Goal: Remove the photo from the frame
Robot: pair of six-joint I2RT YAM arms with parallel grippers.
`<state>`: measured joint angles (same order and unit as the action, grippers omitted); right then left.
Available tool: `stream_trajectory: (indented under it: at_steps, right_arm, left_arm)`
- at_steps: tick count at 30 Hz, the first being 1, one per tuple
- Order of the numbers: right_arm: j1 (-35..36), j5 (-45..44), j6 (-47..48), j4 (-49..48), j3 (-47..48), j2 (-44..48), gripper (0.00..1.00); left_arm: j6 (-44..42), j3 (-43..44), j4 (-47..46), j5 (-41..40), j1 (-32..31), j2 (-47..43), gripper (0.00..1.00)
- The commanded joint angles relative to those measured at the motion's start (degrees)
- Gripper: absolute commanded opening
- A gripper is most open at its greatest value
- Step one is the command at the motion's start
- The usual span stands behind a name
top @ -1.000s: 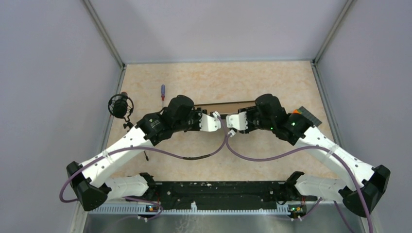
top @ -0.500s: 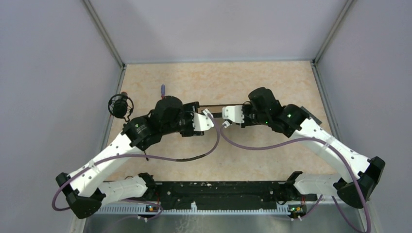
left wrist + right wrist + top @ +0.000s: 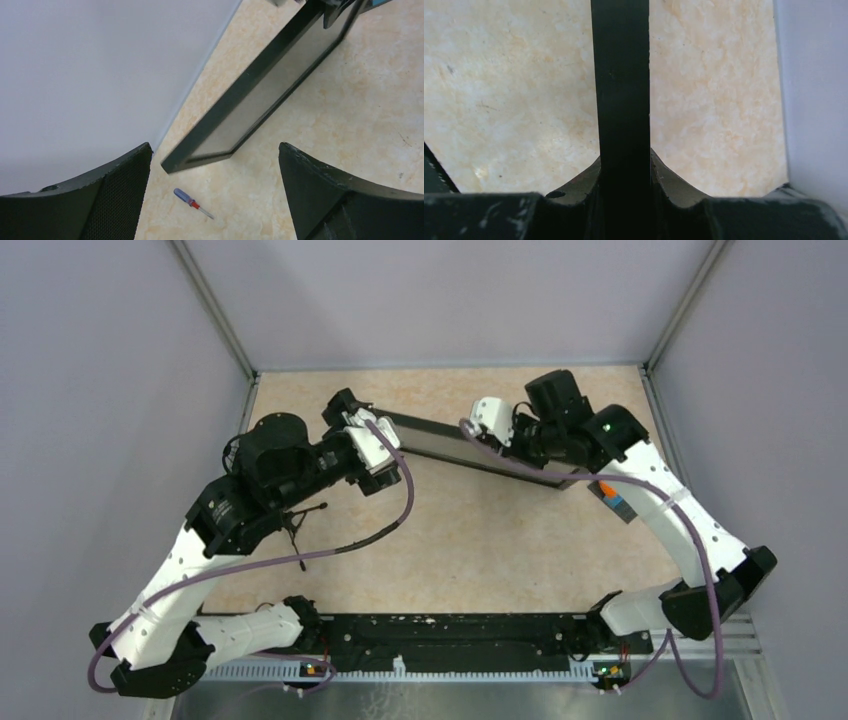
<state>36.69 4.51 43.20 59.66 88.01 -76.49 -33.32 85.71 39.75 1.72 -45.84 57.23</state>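
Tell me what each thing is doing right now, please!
frame: up on its edge, tilted, clamped at one spot.
right pincer: shut on the frame's black border.
left pincer: wide open, holding nothing, apart from the frame.
screwdriver: lying flat on the table, nothing touching it.

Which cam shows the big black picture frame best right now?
Left wrist: the large rectangular black-bordered picture frame shows its glassy face and one corner. Top external gives a narrow slanted strip; right wrist only the black edge clamped in the right pincer.
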Motion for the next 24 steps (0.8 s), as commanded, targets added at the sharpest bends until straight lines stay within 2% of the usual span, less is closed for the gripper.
stream_trajectory:
  at_steps: [1, 6, 12, 19, 24]
  right_arm:
    - [-7.34, 15.15, -12.20, 4.97, 10.64, -4.39, 0.00]
    - [-18.64, 29.74, -17.64, 9.94, 20.46, -13.82, 0.00]
    - [-30.75, 45.92, -27.35, 7.97, 23.15, -20.57, 0.00]
    - [-39.87, 57.02, -36.65, 3.07, 27.12, -26.24, 0.00]
    - [-43.87, 66.19, -46.57, -4.93, 26.73, -27.41, 0.00]
  left_arm:
    - [2.86, -0.84, -2.04, -3.56, 0.25, -0.37, 0.99]
    - [2.64, -4.13, -2.64, -2.89, 0.30, -0.93, 0.99]
    - [3.09, -7.49, -0.87, -2.05, 0.25, -0.49, 0.99]
    - [3.65, -8.87, -0.71, -0.84, 0.30, 2.16, 0.98]
    - [4.42, -9.77, -1.59, -0.95, 0.30, 3.57, 0.97]
